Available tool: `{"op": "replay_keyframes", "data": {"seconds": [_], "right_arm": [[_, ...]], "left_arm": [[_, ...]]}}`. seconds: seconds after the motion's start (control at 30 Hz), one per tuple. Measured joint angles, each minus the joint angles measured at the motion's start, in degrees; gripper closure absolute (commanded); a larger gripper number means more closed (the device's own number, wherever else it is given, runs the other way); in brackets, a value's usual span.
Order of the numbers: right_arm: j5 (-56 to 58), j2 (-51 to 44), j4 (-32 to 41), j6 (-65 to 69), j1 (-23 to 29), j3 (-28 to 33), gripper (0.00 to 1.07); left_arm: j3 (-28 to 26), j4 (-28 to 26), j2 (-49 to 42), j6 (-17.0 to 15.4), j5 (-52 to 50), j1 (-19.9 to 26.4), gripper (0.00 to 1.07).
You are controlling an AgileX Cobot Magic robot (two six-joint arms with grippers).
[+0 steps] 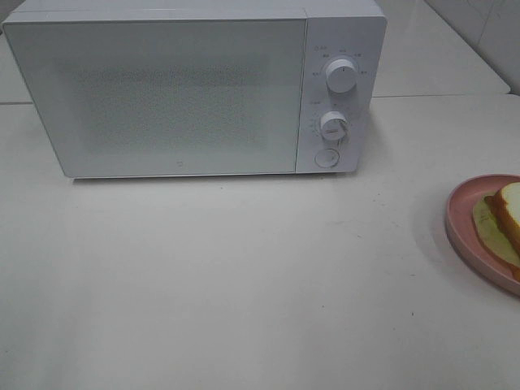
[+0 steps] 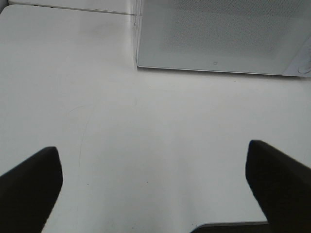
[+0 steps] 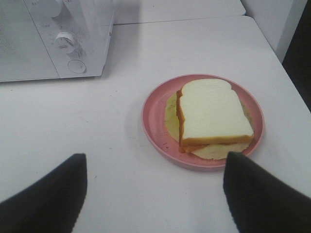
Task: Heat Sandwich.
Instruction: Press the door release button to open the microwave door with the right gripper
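Very early stage, at a guess: no step of the heating visibly done.

Empty left gripper, fingers spread wide apart, hovering over bare table. Straight ahead of it and well apart, closed microwave: door flush, nothing visible behind the speckled window.

Same for right gripper: fingers spread apart, clamped on nothing. Just ahead of its fingertips, nearer one finger than the other, sandwich lying flat on pink plate. Untouched, no contact with gripper. Top slice skewed over pale filling and lower layer. Further ahead and off toward the other finger, microwave control panel, with lower knob and round button just beneath it.

From the high camera: neither arm in shot. Plate and sandwich at frame edge, partly cut off, well apart from the microwave.

Remaining, as judged from layout:
- open door, maybe via round button or door edge; cannot tell which mechanism
- pick up sandwich, or plate with sandwich
- place inside, shut door
- turn knobs to start

All of it pending. Probable split, going by positions only: left side for door, right side for food. Closest next contact likely right gripper on plate or sandwich, being already near; door shut though, so no place to put it yet.
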Motion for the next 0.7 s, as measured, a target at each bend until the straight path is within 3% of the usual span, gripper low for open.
{"op": "replay_keyframes", "data": {"seconds": [0.7], "right_arm": [[-0.1,0.2,0.0,0.0,0.0,-1.4,0.32]], "left_arm": [[0.0,0.0,0.0,0.0,0.0,0.0,0.1]]}}
